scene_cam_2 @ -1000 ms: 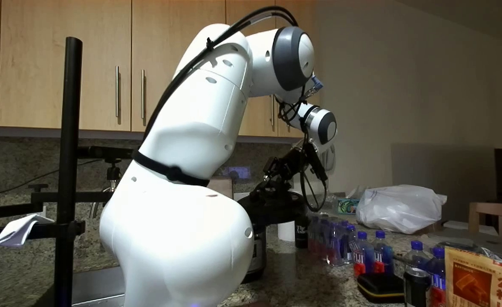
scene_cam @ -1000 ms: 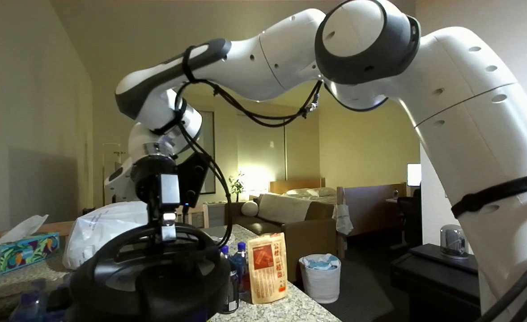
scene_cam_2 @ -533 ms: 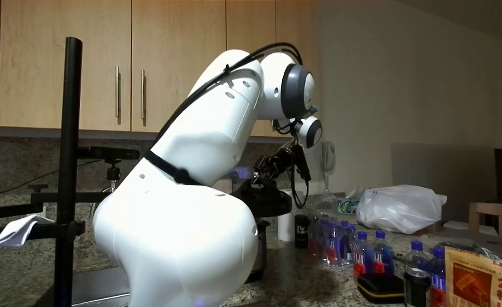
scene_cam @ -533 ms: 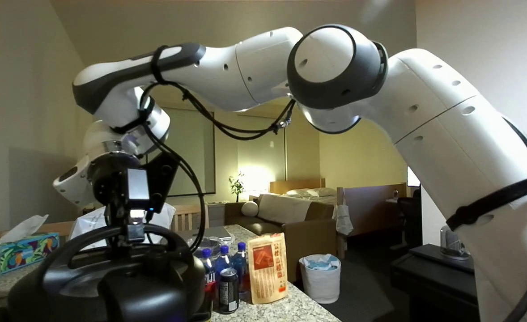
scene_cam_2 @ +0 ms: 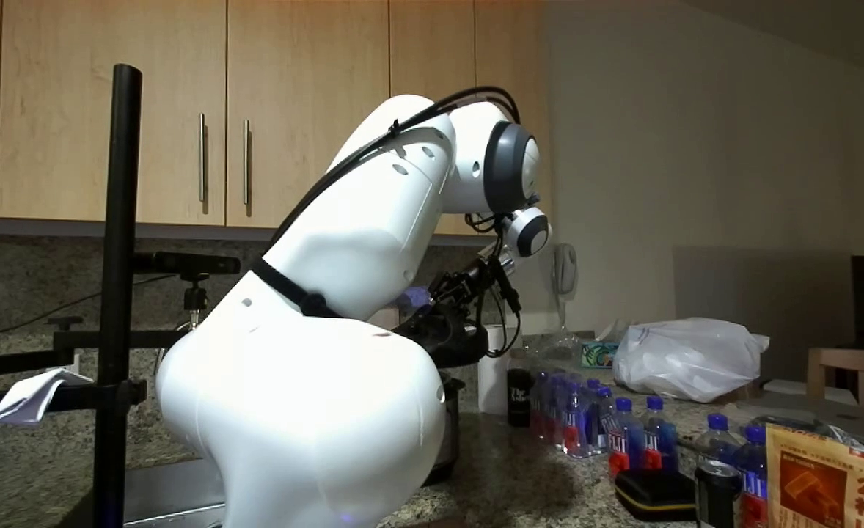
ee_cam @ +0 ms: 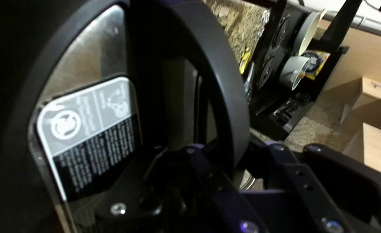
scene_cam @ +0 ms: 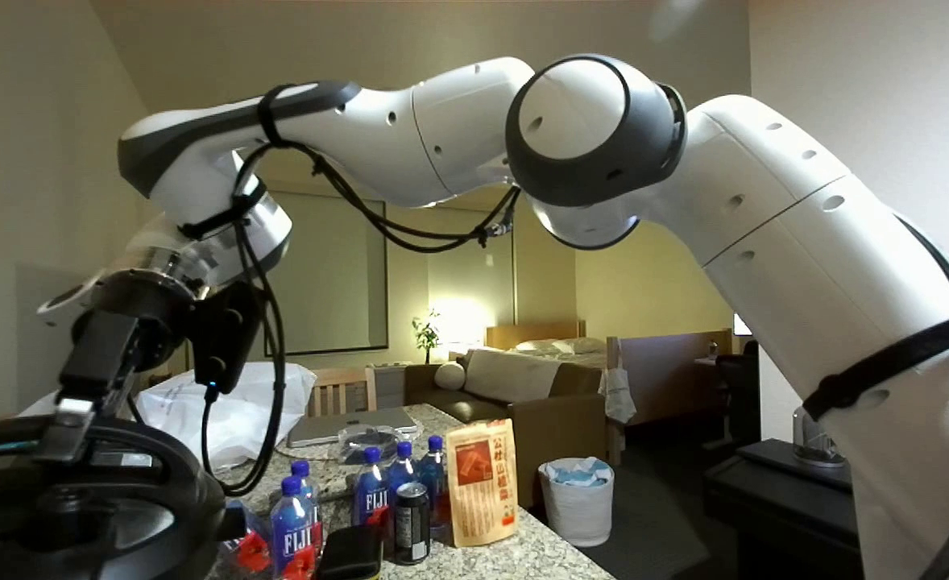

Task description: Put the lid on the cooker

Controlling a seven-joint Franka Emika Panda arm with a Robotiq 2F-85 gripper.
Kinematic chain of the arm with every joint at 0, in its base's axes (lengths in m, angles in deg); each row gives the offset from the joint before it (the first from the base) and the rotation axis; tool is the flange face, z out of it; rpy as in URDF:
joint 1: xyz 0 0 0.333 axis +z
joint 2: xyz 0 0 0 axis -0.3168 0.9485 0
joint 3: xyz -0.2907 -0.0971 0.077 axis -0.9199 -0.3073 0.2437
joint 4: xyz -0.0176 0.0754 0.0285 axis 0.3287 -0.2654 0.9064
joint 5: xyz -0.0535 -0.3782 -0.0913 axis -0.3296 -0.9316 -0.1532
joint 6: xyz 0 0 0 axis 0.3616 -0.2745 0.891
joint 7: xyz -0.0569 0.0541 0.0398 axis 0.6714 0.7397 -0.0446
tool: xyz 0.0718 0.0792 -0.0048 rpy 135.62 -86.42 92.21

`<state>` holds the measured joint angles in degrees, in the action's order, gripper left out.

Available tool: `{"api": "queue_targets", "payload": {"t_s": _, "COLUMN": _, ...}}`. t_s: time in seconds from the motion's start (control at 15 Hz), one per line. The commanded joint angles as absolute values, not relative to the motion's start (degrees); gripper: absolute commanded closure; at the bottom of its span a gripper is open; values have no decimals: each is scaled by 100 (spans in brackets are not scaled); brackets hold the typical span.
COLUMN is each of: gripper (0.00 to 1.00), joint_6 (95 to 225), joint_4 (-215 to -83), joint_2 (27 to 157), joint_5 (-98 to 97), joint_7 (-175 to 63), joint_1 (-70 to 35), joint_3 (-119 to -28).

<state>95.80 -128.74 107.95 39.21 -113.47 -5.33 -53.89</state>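
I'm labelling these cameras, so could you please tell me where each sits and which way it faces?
In an exterior view: beside the arm, facing the sofa; much of the arm shows.
In an exterior view: near the arm's shoulder, facing wall cabinets; the shoulder dominates.
Wrist view: mounted by the end effector, which shows; facing the lid, stovetop beyond.
Both exterior views share the arm, lid, white plastic bag and water bottles.
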Motion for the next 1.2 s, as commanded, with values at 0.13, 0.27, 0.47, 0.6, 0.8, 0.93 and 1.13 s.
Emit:
{"api": "queue_targets", "payload": {"t_s": 0.13, "gripper": 97, "joint_6": 9767, "joint_4": -13036, "joint_2": 10856, "joint_5": 4359, "joint_7": -10548, "joint_1": -666, "joint_3": -5354}}
{"api": "queue_targets", "payload": {"t_s": 0.27, "gripper": 97, "joint_6": 9781, "joint_4": -13046, "joint_2": 10984, "joint_5": 4403, "joint_7": -10427, "joint_1": -663, "joint_3": -5328}}
{"api": "queue_targets", "payload": {"t_s": 0.47, "gripper": 97, "joint_6": 9498, "joint_4": -12976, "joint_2": 11106, "joint_5": 4269, "joint_7": -10617, "joint_1": -677, "joint_3": -5261}}
{"api": "queue_targets", "payload": {"t_s": 0.6, "gripper": 94, "joint_6": 9718, "joint_4": -12922, "joint_2": 11281, "joint_5": 4107, "joint_7": -10655, "joint_1": -595, "joint_3": -5320}}
{"api": "queue_targets", "payload": {"t_s": 0.8, "gripper": 94, "joint_6": 9707, "joint_4": -12916, "joint_2": 11290, "joint_5": 4110, "joint_7": -10656, "joint_1": -590, "joint_3": -5301}}
{"api": "queue_targets", "payload": {"t_s": 0.93, "gripper": 97, "joint_6": 10042, "joint_4": -13201, "joint_2": 11161, "joint_5": 4630, "joint_7": -10579, "joint_1": -786, "joint_3": -5284}}
{"api": "queue_targets", "payload": {"t_s": 1.13, "gripper": 97, "joint_6": 10652, "joint_4": -13527, "joint_2": 11154, "joint_5": 5259, "joint_7": -10528, "joint_1": -854, "joint_3": -5271}}
